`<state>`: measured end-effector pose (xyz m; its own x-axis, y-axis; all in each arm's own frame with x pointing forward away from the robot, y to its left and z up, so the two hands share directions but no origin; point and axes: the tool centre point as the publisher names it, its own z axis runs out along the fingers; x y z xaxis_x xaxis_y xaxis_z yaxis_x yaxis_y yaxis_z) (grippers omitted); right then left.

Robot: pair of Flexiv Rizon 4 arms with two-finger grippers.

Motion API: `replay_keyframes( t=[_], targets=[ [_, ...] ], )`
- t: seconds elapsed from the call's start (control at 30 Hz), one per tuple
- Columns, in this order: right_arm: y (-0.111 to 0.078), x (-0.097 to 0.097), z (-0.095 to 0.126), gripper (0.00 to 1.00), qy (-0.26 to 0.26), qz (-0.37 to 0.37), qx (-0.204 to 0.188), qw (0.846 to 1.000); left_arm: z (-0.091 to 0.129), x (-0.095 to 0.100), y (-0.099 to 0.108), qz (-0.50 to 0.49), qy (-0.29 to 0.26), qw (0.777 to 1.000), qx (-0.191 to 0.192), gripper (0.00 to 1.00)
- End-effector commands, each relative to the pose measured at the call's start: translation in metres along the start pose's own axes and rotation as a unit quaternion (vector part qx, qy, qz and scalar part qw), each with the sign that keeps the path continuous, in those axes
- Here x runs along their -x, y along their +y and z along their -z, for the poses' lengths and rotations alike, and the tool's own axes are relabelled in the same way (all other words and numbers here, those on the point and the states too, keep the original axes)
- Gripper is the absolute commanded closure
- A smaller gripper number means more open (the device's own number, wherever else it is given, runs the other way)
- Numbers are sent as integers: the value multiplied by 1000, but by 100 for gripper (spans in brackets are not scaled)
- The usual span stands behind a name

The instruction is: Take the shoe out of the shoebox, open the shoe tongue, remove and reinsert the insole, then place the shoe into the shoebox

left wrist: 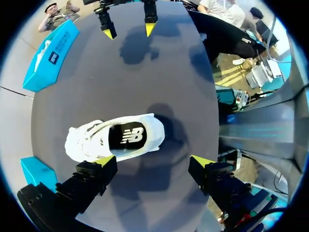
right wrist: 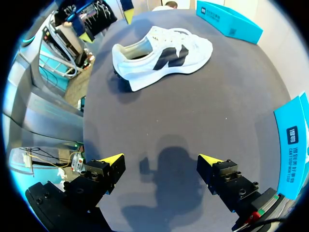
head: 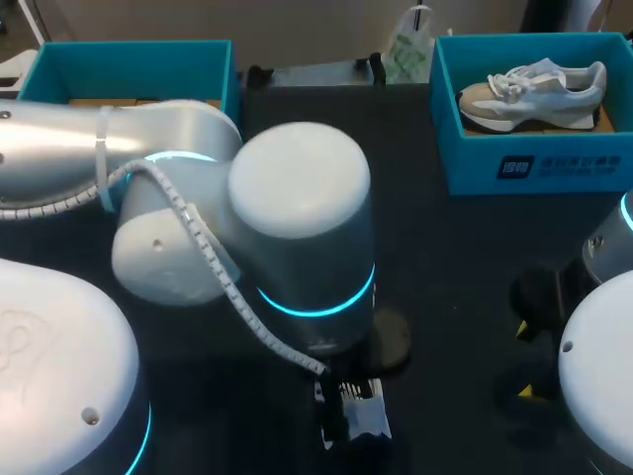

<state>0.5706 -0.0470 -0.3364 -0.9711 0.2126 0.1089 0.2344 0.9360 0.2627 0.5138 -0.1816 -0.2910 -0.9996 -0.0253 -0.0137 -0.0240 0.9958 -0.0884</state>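
A white sneaker [left wrist: 96, 140] with a black logo patch lies on the dark table just ahead of my left gripper [left wrist: 153, 162], which is open with nothing between its fingers. The same sneaker [right wrist: 161, 55] stands upright well ahead of my right gripper [right wrist: 161, 162], also open and holding nothing. In the head view my left arm [head: 297, 228] hides most of this shoe. My right gripper [head: 529, 361] shows its yellow tips near the right edge. The teal shoebox [head: 534, 163] at the back right holds a grey-and-white sneaker [head: 534, 91].
A second teal box [head: 129, 69] stands at the back left. A teal box [right wrist: 289, 150] sits close beside my right gripper, another [right wrist: 229, 19] beyond the shoe. My right gripper [left wrist: 129, 30] faces the left one across the table.
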Motion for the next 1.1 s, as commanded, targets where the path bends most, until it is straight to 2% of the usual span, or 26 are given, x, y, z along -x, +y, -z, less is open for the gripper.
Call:
replay_keyframes(
  t=[0.03, 0.57, 1.1],
  targets=[
    [-1, -2, 2, 0, -1, 0, 1, 1000, -18, -10, -15, 2, -5, 1000, 8, 0],
    [-1, -2, 2, 0, -1, 0, 1, 1000, -62, -11, -23, 3, 7, 1000, -22, 0],
    [-1, -2, 2, 0, -1, 0, 1, 1000, -88, -5, -34, -4, 18, 1000, -15, 0]
  ],
)
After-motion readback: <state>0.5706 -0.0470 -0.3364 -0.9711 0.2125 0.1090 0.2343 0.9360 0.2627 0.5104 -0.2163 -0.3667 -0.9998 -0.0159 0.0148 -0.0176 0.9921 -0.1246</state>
